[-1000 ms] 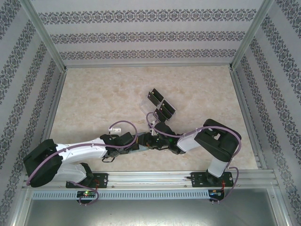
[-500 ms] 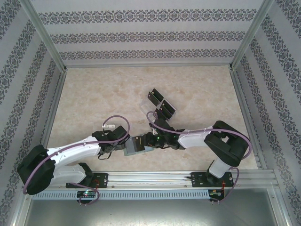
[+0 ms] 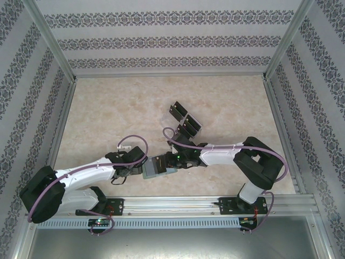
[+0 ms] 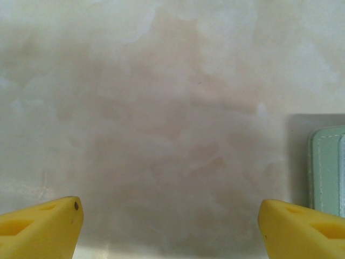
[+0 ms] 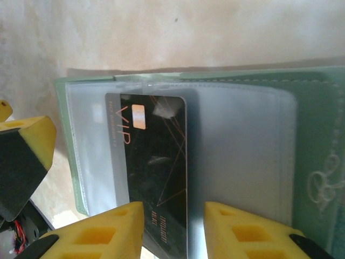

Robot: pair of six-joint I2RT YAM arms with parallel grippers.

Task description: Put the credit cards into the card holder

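The grey-green card holder [image 5: 318, 140] lies open on the table, its clear sleeves facing up. One black credit card [image 5: 153, 162] lies on the left sleeve, partly in it. My right gripper [image 5: 173, 232] hovers over the card's near end with its jaws part open, and a strip of sleeve shows between the card and the right finger. In the top view the card holder [image 3: 156, 167] sits between my left gripper [image 3: 138, 168] and right gripper [image 3: 172, 161]. My left gripper [image 4: 170, 226] is open over bare table, with the card holder's edge [image 4: 326, 167] just to its right.
A clear plastic tray [image 3: 168, 123] with more black credit cards [image 3: 190, 127] stands behind the holder. A yellow and black left fingertip [image 5: 21, 162] sits close to the holder's left edge. Patterned walls and metal rails [image 3: 215, 204] border the marble table.
My left gripper has drawn back to the left, uncovering the card holder. The right arm has shifted slightly right and its gripper now sits over the holder.
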